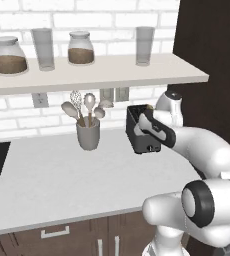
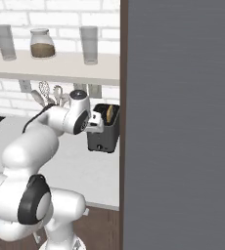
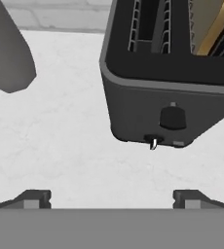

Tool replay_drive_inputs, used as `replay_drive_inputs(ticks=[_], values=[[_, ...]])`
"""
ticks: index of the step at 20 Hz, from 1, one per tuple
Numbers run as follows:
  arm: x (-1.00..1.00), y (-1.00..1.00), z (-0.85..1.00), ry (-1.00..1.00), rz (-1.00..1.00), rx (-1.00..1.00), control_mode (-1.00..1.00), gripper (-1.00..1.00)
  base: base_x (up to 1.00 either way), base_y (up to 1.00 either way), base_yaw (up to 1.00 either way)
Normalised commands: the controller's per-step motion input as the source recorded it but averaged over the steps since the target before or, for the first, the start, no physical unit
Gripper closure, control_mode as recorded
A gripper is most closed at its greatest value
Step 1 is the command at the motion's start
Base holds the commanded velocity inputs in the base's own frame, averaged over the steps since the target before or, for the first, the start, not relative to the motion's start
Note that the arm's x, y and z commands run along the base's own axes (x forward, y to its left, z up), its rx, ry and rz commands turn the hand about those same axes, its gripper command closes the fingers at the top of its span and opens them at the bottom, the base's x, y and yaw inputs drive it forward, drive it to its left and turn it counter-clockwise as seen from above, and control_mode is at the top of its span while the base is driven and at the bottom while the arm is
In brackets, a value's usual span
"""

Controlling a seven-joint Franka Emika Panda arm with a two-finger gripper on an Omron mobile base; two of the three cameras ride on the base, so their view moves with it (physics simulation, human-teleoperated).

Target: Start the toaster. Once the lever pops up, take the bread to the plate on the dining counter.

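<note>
two jars point(image 1: 10, 55), two glasses point(image 1: 43, 48), perhaps four utensils point(image 1: 84, 106)

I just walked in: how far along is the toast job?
Little looks done: the bread sits in the toaster slot on the worktop. In hand: the open gripper hovers before the toaster's front, touching nothing. Left: starting it, then carrying the bread to the plate.

Arm point(image 1: 207, 150) bent fwd, fingers point(image 3: 36, 198) wide apart, empty.

Toaster point(image 3: 148, 114) dark grey-black; bread point(image 3: 216, 22) tan-yellow; worktop point(image 1: 62, 180) white.
</note>
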Motion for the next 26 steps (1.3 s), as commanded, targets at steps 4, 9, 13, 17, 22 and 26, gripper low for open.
replay_drive_inputs(ticks=[4,9,13,17,22,26], values=[[0.29,0.00,-0.07,0.00,0.00,0.00,-1.00,-1.00,0.00,0.00,0.00],[0.19,0.00,-0.09,-0.01,0.00,0.00,-1.00,-1.00,0.00,0.00,0.00],[0.09,0.00,-0.15,-0.07,0.00,0.00,-1.00,-1.00,0.00,0.00,0.00],[0.03,-0.01,-0.20,-0.08,0.01,0.00,-1.00,-1.00,0.00,0.00,0.00],[0.11,-0.08,-0.04,-0.08,0.00,0.00,-1.00,-1.00,0.00,0.00,0.00],[0.05,-0.17,0.00,-0.06,0.00,0.00,-1.00,-1.00,0.00,0.00,0.00]])
